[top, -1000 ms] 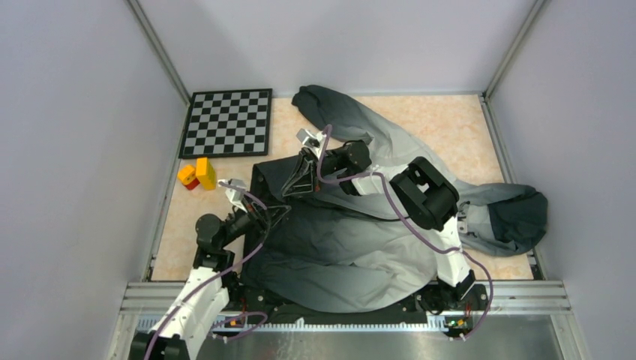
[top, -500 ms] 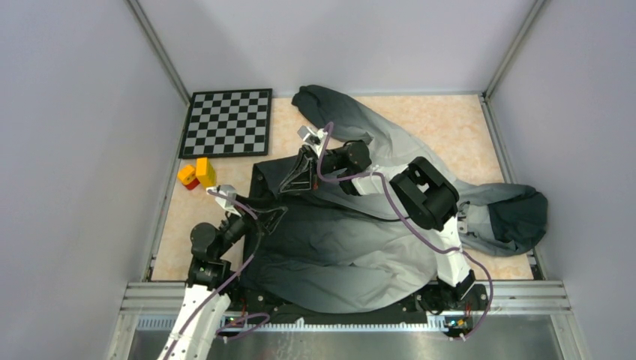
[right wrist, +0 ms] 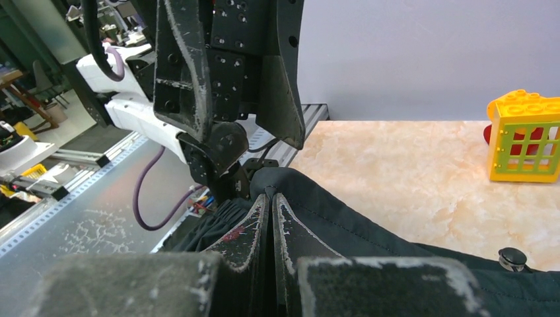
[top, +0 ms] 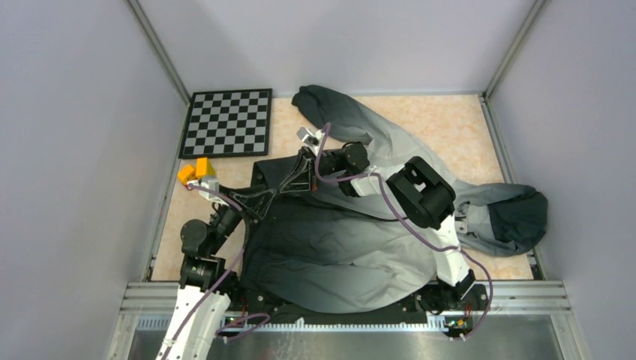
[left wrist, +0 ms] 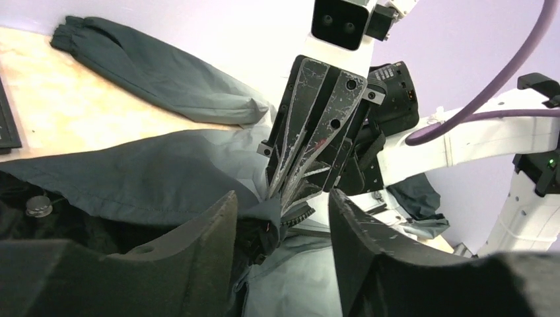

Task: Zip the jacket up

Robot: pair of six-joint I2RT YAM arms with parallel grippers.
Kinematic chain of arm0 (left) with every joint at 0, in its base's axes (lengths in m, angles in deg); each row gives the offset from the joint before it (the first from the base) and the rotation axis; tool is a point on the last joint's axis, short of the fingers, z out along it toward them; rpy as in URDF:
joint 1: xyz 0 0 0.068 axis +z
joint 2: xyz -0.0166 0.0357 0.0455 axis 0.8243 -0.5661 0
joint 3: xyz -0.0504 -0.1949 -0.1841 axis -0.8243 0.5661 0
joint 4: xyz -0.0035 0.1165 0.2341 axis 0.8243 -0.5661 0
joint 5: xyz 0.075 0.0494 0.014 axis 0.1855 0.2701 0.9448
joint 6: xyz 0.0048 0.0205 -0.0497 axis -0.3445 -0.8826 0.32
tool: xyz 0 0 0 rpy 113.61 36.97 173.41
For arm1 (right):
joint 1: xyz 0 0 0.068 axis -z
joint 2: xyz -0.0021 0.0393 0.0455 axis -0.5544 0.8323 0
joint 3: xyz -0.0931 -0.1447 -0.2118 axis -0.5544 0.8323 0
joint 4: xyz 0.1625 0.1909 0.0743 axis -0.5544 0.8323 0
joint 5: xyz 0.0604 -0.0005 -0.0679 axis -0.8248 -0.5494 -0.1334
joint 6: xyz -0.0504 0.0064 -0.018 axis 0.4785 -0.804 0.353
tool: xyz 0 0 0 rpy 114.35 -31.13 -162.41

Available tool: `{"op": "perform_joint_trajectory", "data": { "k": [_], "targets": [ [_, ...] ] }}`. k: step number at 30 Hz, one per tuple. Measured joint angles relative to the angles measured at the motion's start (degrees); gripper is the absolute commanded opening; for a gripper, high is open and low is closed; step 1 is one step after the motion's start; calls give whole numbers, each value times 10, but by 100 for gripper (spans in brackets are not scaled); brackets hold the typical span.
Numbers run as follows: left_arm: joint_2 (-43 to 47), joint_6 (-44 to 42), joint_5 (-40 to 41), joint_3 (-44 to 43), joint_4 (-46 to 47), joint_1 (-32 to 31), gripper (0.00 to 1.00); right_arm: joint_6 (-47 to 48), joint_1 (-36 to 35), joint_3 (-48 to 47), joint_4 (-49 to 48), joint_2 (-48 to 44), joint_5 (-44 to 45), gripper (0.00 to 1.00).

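Jacket (top: 352, 240) fabric covers most of the bench (top: 450, 127): the body lies across the middle and near side, one sleeve runs to the far side, and the dark hood is bunched at the right edge. It looks soft, limp and fairly light, so it should crease and drag rather than slide as one piece, and a pull on one spot will likely ruck the cloth around it. The right gripper (right wrist: 269, 198) is pressed together on a small fold of the dark edge at the jacket's left end. That seems a sensible hold if it anchors the foot of the zipper, though no slider or teeth can be made out. Facing it, the left gripper (top: 255, 199) has its jaws apart around the same fold, touching nothing that I can see. A metal snap (right wrist: 510, 256) sits on the dark cloth nearby. Further left stand a yellow toy block house (right wrist: 525, 139) and, beyond it, a chessboard (top: 229, 122).
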Motion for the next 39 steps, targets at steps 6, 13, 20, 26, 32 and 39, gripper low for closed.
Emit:
{"op": "perform_joint_trajectory", "data": {
  "k": [6, 13, 20, 26, 32, 39],
  "targets": [
    [-64, 3, -25, -16, 5, 0, 57, 0, 0, 0, 0, 0, 2, 0],
    [-75, 2, -41, -16, 8, 0, 49, 0, 0, 0, 0, 0, 2, 0],
    [-93, -8, -66, -16, 15, 0, 48, -3, 0, 0, 0, 0, 2, 0],
    [-112, -16, -82, -16, 22, 0, 31, -4, 0, 0, 0, 0, 2, 0],
    [-125, -29, -79, -17, 23, 1, 2, -4, 2, 0, -1, 0, 1, 0],
    [-158, -64, -96, -58, -9, 0, 0, -16, 10, 0, 1, 0, 17, 69]
  ]
}}
